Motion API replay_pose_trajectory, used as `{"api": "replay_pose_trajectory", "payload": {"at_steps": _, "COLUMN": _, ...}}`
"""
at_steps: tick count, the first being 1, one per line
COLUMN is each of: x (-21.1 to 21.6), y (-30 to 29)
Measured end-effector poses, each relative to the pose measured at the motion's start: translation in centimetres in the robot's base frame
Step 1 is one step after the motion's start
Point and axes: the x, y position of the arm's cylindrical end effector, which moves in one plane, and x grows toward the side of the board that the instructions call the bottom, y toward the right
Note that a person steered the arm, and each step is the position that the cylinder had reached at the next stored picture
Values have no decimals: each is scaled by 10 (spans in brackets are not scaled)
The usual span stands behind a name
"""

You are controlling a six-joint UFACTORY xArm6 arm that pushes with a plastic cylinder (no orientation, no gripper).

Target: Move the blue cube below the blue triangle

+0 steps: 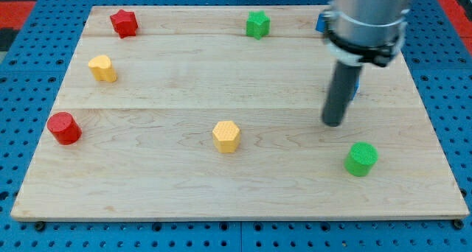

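My tip (333,124) moves just over the wooden board (169,193) at the view's right. A sliver of a blue block (357,87) shows just right of the rod, above the tip; the rod hides most of it, so I cannot tell its shape. The edge of another blue block (321,21) shows near the board's top right, mostly hidden behind the arm; I cannot tell its shape either. The tip is below both blue blocks.
A green cylinder (361,158) lies below and right of the tip. A yellow hexagon (226,136) sits mid-board. A green star (257,24) and a red star (124,23) are at the top. A yellow block (103,68) and a red cylinder (64,128) are at the left.
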Motion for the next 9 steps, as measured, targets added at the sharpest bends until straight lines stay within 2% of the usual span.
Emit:
{"api": "replay_pose_trajectory", "payload": {"at_steps": 1, "x": -26, "y": 33}}
{"api": "replay_pose_trajectory", "payload": {"at_steps": 2, "x": -67, "y": 37}}
{"api": "replay_pose_trajectory", "payload": {"at_steps": 3, "x": -90, "y": 10}}
{"api": "replay_pose_trajectory", "payload": {"at_steps": 4, "x": -59, "y": 2}}
{"api": "replay_pose_trajectory", "payload": {"at_steps": 6, "x": -117, "y": -19}}
{"api": "replay_pose_trajectory", "payload": {"at_steps": 7, "x": -101, "y": -24}}
{"api": "replay_pose_trajectory", "payload": {"at_steps": 8, "x": -108, "y": -79}}
{"api": "replay_pose_trajectory", "payload": {"at_steps": 9, "x": -133, "y": -86}}
